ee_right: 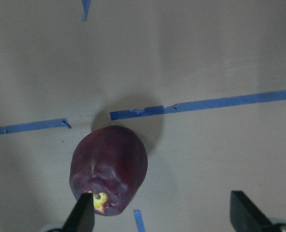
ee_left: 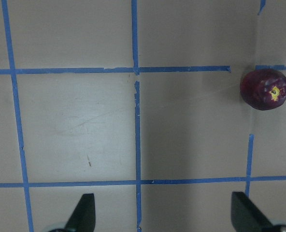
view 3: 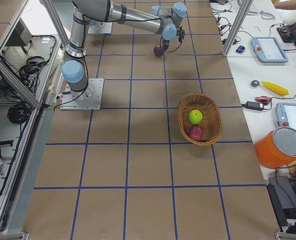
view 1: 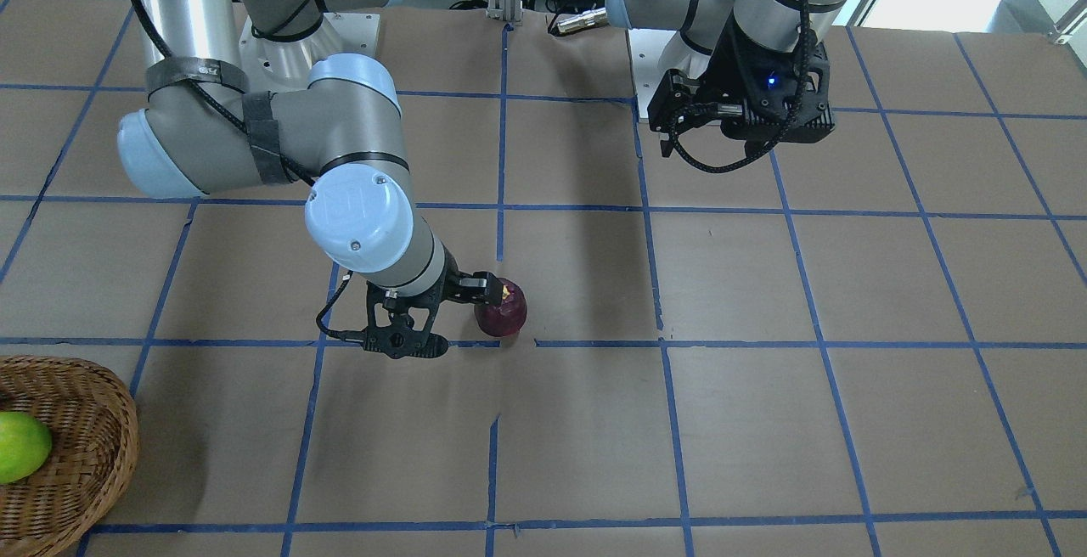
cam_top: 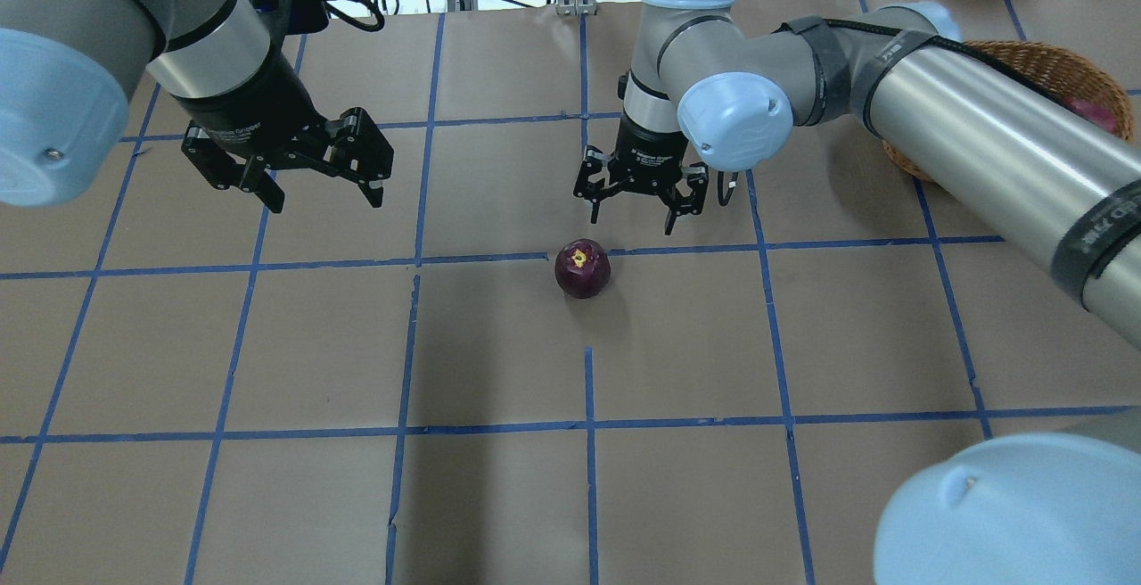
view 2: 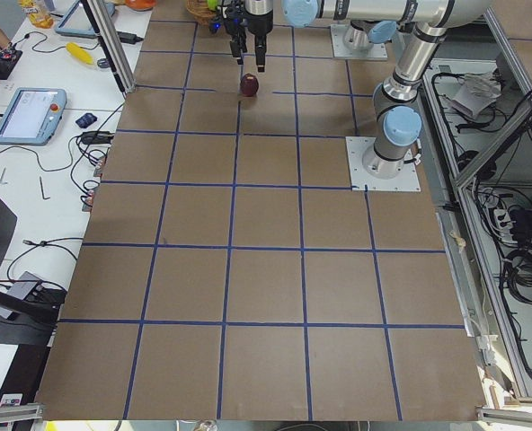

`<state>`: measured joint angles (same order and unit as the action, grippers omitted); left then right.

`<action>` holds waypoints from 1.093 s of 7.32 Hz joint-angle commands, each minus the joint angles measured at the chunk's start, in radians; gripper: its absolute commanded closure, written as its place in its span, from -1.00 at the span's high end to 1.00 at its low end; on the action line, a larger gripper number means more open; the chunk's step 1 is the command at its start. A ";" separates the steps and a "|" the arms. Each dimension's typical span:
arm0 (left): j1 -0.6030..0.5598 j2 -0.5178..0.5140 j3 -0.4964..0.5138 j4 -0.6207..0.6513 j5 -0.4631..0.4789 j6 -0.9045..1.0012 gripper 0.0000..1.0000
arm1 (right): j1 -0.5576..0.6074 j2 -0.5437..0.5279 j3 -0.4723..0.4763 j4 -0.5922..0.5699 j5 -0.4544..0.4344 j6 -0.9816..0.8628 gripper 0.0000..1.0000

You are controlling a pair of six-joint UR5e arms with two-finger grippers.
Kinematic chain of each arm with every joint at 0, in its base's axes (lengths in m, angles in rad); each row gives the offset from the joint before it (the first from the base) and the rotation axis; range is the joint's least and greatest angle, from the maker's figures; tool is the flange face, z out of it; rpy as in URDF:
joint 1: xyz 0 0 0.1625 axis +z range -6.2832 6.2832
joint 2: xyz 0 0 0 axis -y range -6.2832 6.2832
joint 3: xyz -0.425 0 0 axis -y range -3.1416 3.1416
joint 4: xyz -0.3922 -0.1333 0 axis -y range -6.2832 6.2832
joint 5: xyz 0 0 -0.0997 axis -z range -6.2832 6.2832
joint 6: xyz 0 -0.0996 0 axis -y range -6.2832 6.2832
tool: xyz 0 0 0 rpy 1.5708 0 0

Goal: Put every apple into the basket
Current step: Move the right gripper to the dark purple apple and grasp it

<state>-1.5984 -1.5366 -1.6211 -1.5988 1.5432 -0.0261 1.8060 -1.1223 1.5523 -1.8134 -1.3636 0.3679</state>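
Note:
The dark maroon apple [cam_top: 582, 267] with a yellowish stem spot lies on the brown table near its middle. My right gripper [cam_top: 635, 215] is open and hovers just beyond the apple. In the right wrist view the apple [ee_right: 109, 169] sits by one fingertip [ee_right: 82, 215], not centred between the jaws. My left gripper [cam_top: 323, 197] is open and empty, raised to the side; its wrist view shows the apple [ee_left: 265, 89] far off. The wicker basket [view 3: 210, 112] holds the lime green apple [view 3: 195, 116] and the red apple [view 3: 196, 133].
The table is brown board with a blue tape grid. The basket [view 1: 85, 464] stands on the table on my right; in the overhead view my right arm hides part of it [cam_top: 1052, 68]. An orange container [view 3: 280, 147] and pendants lie on a side bench.

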 commanded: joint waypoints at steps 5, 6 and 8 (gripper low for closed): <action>-0.006 -0.017 0.017 0.002 -0.003 -0.008 1.00 | 0.090 0.098 0.028 -0.101 0.014 0.023 1.00; -0.006 -0.016 0.017 0.002 -0.003 -0.008 1.00 | 0.090 0.123 0.028 -0.131 0.014 0.023 1.00; -0.006 -0.016 0.018 0.002 -0.003 -0.005 1.00 | 0.090 0.156 0.029 -0.219 0.015 0.058 0.59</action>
<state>-1.6045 -1.5516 -1.6063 -1.5969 1.5402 -0.0324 1.8960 -0.9854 1.5806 -1.9853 -1.3482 0.4009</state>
